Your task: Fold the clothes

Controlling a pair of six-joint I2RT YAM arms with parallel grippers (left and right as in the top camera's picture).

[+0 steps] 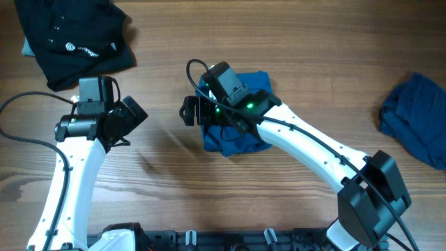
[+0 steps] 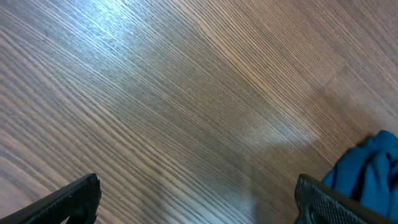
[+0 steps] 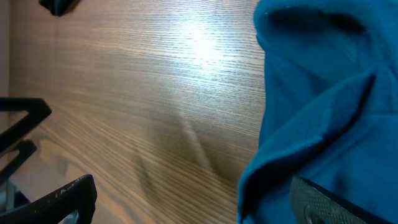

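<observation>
Two blue garments (image 1: 226, 144) (image 1: 418, 118) — one black garment (image 1: 73, 38) — two claws (image 1: 134, 117) (image 1: 187, 111).

Bare surface (image 1: 160, 160) left of the blue garment (image 1: 237, 143) gives passage. A black garment (image 1: 77, 38) blocks the far-left corner. A darker blue garment (image 1: 418, 118) blocks the right edge.

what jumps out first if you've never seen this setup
A crumpled blue shirt sits in the middle of the wooden table, with the right gripper open beside it. A darker blue garment lies at the far right edge, and a black garment with a white logo fills the top left corner.
</observation>
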